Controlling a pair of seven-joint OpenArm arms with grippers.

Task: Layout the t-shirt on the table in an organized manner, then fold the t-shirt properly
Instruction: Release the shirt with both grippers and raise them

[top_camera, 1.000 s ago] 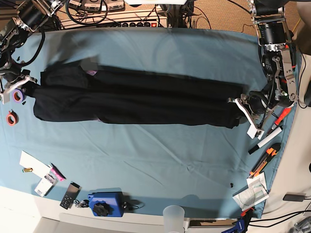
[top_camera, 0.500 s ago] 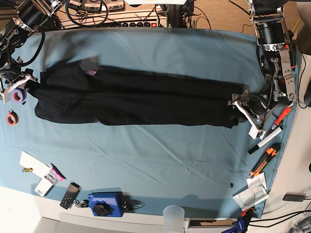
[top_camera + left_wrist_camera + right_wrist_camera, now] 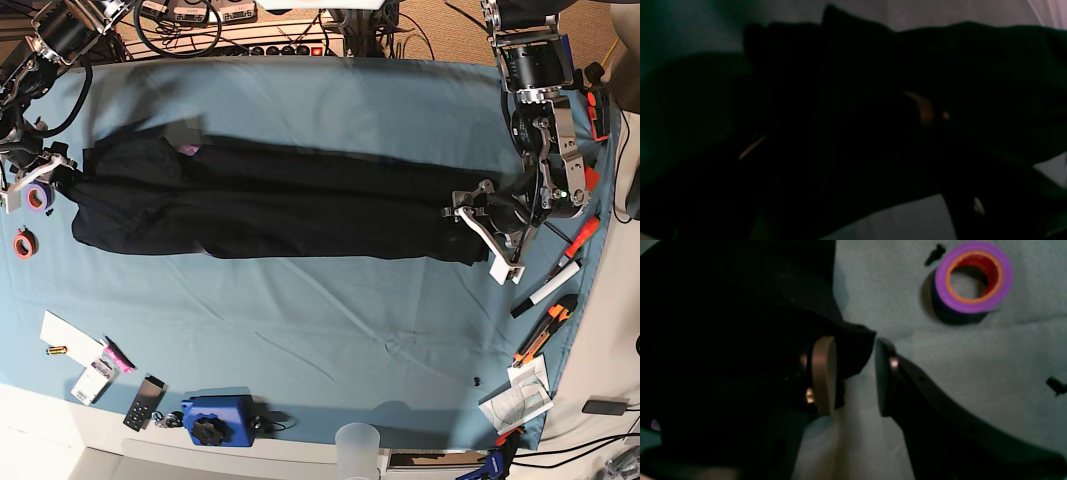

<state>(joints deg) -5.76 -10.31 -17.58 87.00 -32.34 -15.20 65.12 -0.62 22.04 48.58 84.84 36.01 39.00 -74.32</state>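
Note:
The black t-shirt (image 3: pixel 280 205) lies as a long narrow band across the light blue table (image 3: pixel 330 310). At its right end in the base view my left gripper (image 3: pixel 478 228) rests over the hem. The left wrist view is almost all dark fabric (image 3: pixel 853 83); the two pads show far apart there, so the left gripper (image 3: pixel 836 128) is open. At the shirt's other end my right gripper (image 3: pixel 52 178) is open. In the right wrist view a corner of the t-shirt (image 3: pixel 723 323) pokes into the gap of the right gripper (image 3: pixel 853 376), unpinched.
A purple tape roll (image 3: pixel 973 276) lies just beyond the right gripper, with a red roll (image 3: pixel 23 243) nearby. Markers and a cutter (image 3: pixel 545 335) sit at the right edge. A blue device (image 3: pixel 215 420), a cup (image 3: pixel 357 445) and cards (image 3: pixel 70 340) line the front.
My left arm has moved inward along the shirt, toward the table's middle. The shirt's end under it sits slightly further in. The right arm has barely moved.

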